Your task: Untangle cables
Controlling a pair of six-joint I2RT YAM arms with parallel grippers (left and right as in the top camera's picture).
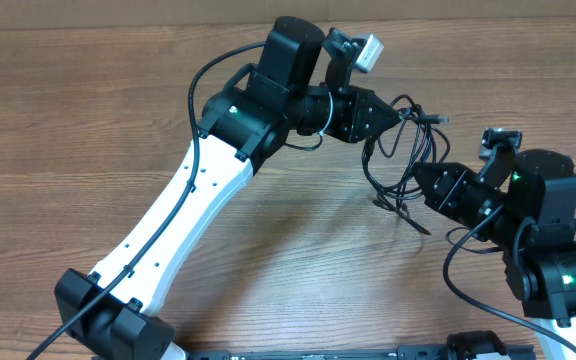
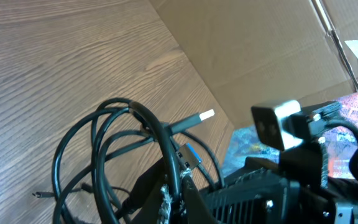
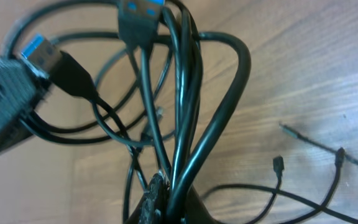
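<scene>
The cables (image 1: 405, 150), thin black cords in a tangled bundle, hung between the two grippers over the wooden table (image 1: 68, 110), to the right of its middle. The left gripper (image 1: 398, 117) was closed on the upper part of the bundle; the right gripper (image 1: 418, 180), near it and lower in the overhead view, was closed on the lower part; several loops sagged between them, and a loose end hung in the air by the right gripper. In the left wrist view the left fingers (image 2: 165, 200) were pinched shut on several strands, with wide loops fanning out to the left above the wood; a silver-tipped plug (image 2: 202, 116) stuck out to the upper right; a blue-tongued plug (image 2: 190, 154) sat just above the fingers; the right wrist camera (image 2: 277, 123) showed beyond, with a cardboard wall (image 2: 260, 50) behind it. In the right wrist view the right fingers (image 3: 155, 194) were clamped tight on a sheaf of strands rising from them; a top blue plug (image 3: 140, 11) and a side blue plug (image 3: 42, 53) hung among the loops; two small plug ends (image 3: 278, 164) hung above the wood to the right, apart from the gripped sheaf.
</scene>
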